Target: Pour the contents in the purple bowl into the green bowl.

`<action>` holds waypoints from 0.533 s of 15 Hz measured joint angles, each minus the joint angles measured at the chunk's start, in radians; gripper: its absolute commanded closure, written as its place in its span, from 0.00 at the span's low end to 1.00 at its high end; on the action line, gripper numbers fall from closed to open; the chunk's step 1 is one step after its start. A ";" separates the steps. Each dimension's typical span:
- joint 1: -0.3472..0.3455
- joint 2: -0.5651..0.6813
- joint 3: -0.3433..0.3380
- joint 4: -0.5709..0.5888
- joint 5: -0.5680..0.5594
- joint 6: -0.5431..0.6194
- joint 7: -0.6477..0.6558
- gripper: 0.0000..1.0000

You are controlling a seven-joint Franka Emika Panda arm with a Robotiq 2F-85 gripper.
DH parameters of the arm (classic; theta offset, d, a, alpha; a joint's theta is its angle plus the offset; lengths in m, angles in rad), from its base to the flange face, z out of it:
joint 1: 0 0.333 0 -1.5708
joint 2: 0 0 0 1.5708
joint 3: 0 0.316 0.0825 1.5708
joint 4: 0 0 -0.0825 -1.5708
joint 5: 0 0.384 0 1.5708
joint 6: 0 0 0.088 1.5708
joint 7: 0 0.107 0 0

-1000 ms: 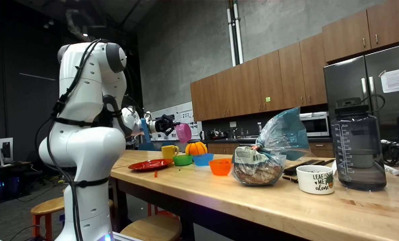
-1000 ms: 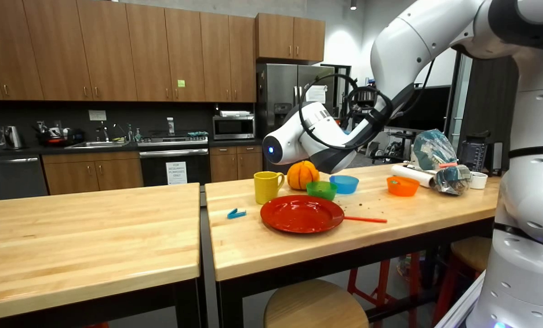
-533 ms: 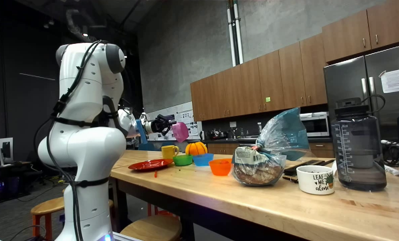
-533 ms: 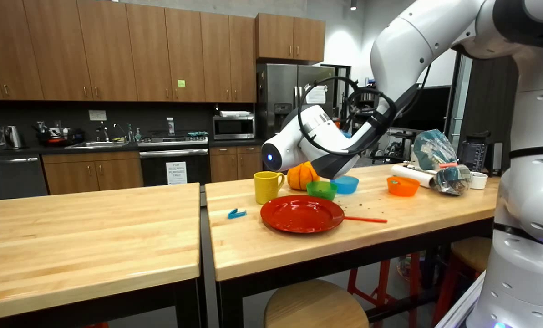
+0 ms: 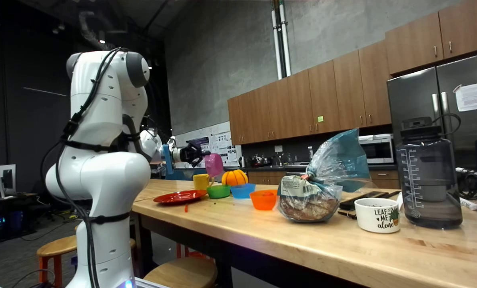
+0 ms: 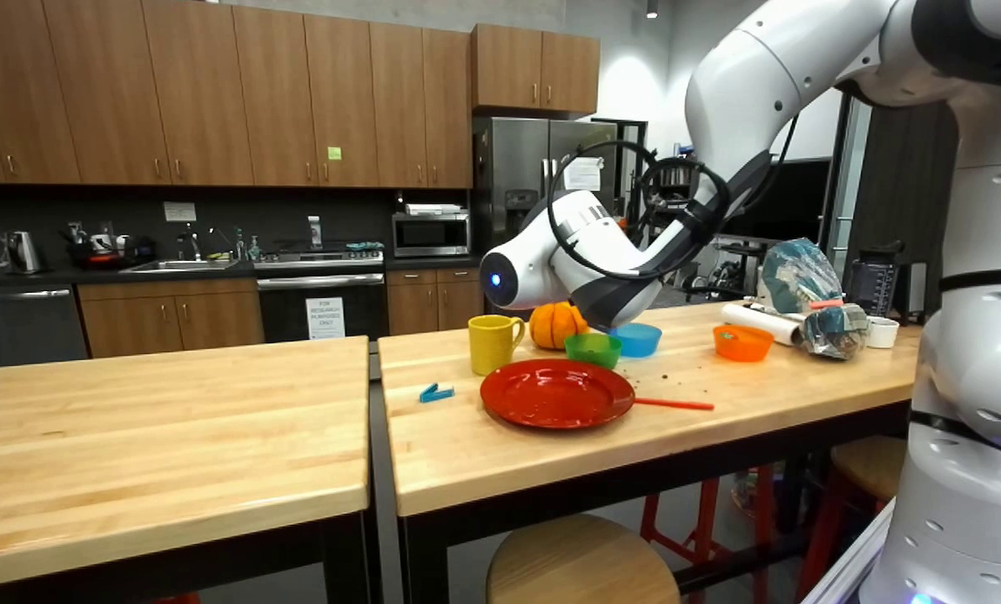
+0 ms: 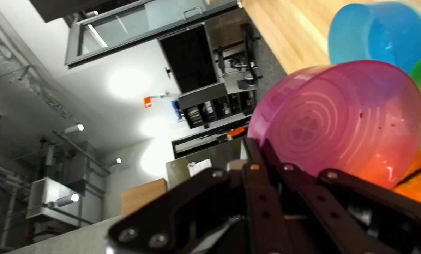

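Above the worktop (image 5: 242,220) our gripper (image 7: 259,144) was closed, pinching the wall of the purple bowl (image 7: 337,121), which we held in the air, tipped well onto its side. The green bowl (image 6: 592,352) stood upright below, near it; whether it lay squarely under the tilted mouth we couldn't tell. We judged the pour in hand and nearly done, for only a few dark specks (image 7: 361,115) showed inside the purple bowl. The next move, we thought, called for a steeper tip or light shake over the green bowl.
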 measured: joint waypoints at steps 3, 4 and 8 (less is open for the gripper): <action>-0.030 -0.032 -0.031 0.009 0.080 0.155 -0.089 0.99; -0.044 -0.046 -0.044 0.012 0.112 0.201 -0.119 0.99; -0.092 -0.088 -0.100 0.020 0.226 0.290 -0.205 0.99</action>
